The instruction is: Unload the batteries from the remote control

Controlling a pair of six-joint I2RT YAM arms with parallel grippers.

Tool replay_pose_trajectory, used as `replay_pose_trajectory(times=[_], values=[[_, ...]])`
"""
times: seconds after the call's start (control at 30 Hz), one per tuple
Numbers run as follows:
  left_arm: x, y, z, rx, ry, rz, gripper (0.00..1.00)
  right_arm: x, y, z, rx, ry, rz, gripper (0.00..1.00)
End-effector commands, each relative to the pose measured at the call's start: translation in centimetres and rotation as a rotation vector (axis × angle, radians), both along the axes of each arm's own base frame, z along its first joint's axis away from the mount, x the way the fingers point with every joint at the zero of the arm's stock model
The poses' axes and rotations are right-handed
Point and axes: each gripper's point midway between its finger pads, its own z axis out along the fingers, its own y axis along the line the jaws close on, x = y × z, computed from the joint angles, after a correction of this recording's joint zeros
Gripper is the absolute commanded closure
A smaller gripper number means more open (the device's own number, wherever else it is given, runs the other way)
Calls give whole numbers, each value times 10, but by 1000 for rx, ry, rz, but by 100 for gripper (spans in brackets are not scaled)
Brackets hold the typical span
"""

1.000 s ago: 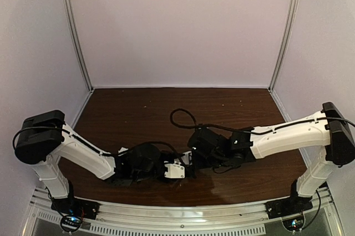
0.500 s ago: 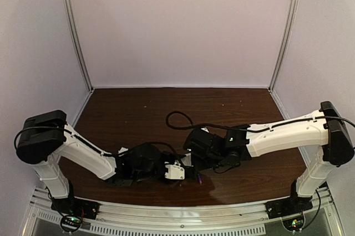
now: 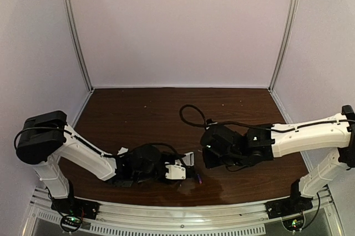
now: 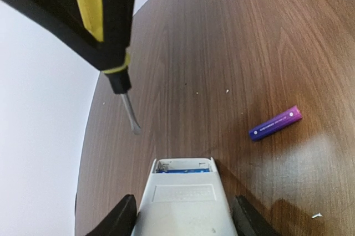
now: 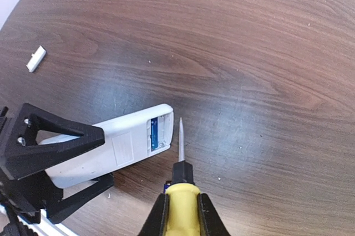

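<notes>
Dark wood-grain table [image 3: 138, 108], pale lilac walls [image 3: 183, 25], metal corner posts [image 3: 77, 36]. Remote control [image 4: 183, 191]: white, flat, end compartment open w/ blue inside. It sits nr the middle of the table's near edge, clamped across its width by left gripper [image 4: 183, 219]. Purple-blue battery [image 4: 275, 123] lies on the table just beside it. Right gripper [image 5: 180, 214] is closed tight on yellow screwdriver [image 5: 181, 172].

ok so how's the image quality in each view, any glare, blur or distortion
Top external: dim, with a shiny reflection on the table near the front edge. Left wrist: fisheye curves the table edge, the close screwdriver handle looks soft, the battery is sharp beside a glare patch. Right wrist: crisp wood grain, pale sheen above the remote control.
</notes>
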Motion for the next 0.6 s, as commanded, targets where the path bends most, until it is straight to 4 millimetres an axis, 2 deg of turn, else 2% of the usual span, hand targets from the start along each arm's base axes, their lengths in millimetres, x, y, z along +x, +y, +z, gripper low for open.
replay_pose_trajectory(times=[0.0, 0.13, 0.33, 0.57], values=[[-4, 0, 17, -61, 18, -18, 100, 3, -10, 21, 57, -85, 35, 100], [-8, 1, 21, -88, 14, -39, 100, 3, -23, 27, 104, -142, 59, 100], [-9, 10, 27, -160, 9, -82, 100, 16, -46, 37, 129, -214, 24, 100], [-5, 22, 32, -228, -3, -94, 100, 20, -50, 52, 170, -252, 70, 100]])
